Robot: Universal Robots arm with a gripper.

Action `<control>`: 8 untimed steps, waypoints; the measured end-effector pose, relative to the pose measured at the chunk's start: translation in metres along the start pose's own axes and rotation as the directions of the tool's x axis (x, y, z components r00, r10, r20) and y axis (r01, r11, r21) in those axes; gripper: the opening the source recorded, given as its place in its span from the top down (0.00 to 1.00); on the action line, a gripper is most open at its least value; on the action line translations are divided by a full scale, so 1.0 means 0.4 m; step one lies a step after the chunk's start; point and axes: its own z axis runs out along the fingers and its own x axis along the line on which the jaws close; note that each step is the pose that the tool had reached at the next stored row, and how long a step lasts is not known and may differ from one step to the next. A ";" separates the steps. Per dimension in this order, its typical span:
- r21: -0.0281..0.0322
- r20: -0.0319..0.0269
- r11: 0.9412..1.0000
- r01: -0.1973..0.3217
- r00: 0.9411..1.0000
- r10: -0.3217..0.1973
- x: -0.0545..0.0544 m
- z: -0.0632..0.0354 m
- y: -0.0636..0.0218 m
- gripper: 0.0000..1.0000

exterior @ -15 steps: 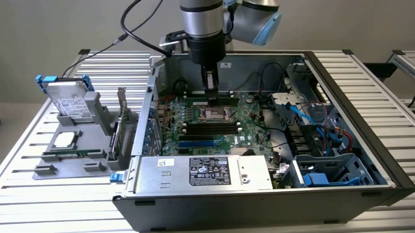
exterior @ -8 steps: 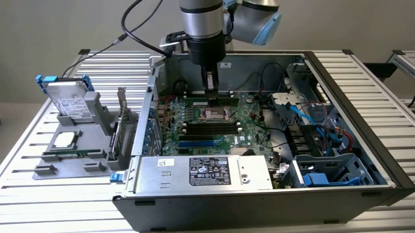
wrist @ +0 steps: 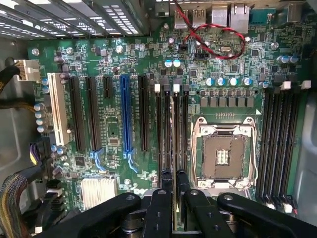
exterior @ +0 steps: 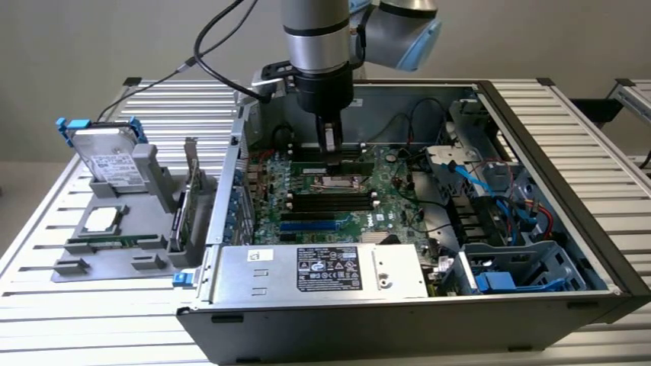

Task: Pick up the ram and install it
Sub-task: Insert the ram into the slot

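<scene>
Exterior view: my arm (exterior: 315, 46) reaches down into an open computer case (exterior: 407, 324) lying on a slatted metal counter (exterior: 61, 328). My pincer (exterior: 334, 160) hangs over the green motherboard (exterior: 336, 221), just above the memory slots beside the square processor socket (exterior: 336, 181). Its tip is a dark, narrow shape against dark parts, and it is almost shut, clamped on the ram. Well away from my pincer, outside the case toward the exterior view's left, a grey holder (exterior: 142, 171) stands on the counter. A long, thin green strip lies low along it; its chips are too small to make out. A hard drive (exterior: 107, 156) stands upright on the same holder, farther back, and a taller card (exterior: 190, 183) stands on edge between the strip and the case wall. A boxy power supply (exterior: 315, 271) hides the motherboard's near edge.

Wrist view: my pincer (wrist: 174, 181) is cut off by the frame edge, its black linkages spreading to either side. Directly beyond it run four black memory slots (wrist: 171, 129), their near ends hidden behind it. The processor socket (wrist: 223, 156) sits just beside them, with a second set of slots (wrist: 280, 144) on its far side. A blue slot (wrist: 125, 114) runs parallel, on the opposite side of my pincer from the socket. A red and black twisted wire (wrist: 220, 42) loops near the rear ports (wrist: 233, 10).
</scene>
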 end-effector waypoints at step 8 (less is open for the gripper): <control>0.010 0.000 1.000 -0.001 1.000 0.001 0.009 0.033 -0.003 0.85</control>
